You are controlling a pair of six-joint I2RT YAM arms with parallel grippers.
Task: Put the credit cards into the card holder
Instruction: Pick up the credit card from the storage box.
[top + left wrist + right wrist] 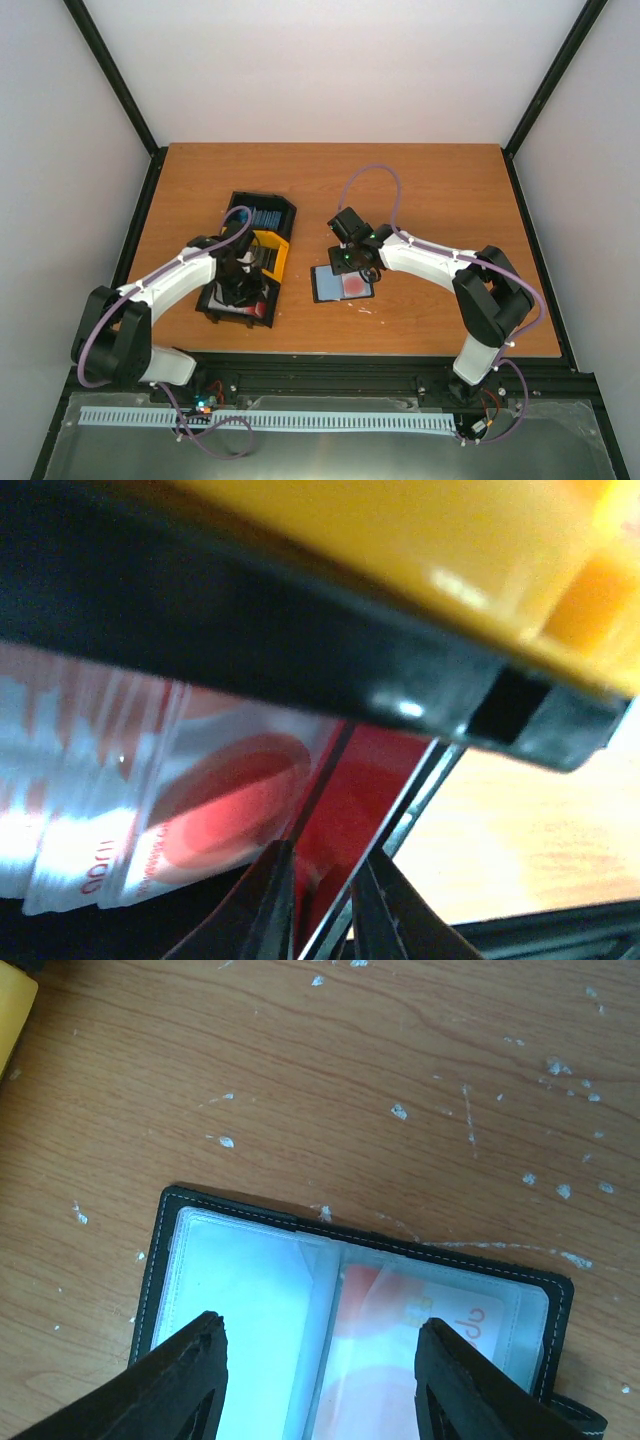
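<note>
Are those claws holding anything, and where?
Left gripper seems to pinch a credit card by its edge; right gripper, open over the card holder, holds nothing.

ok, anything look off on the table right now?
Only the white flecks scattered over the wooden table beyond the open card holder, like chipped finish or crumbs. The holder lies flat, one red-blotched card in its clear sleeve. Nothing else stands out.

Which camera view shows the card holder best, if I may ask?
Right wrist: the card holder lies open up close, clear sleeves and a tucked credit card visible. Top external shows it small, by the right tool; left wrist misses it.
</note>
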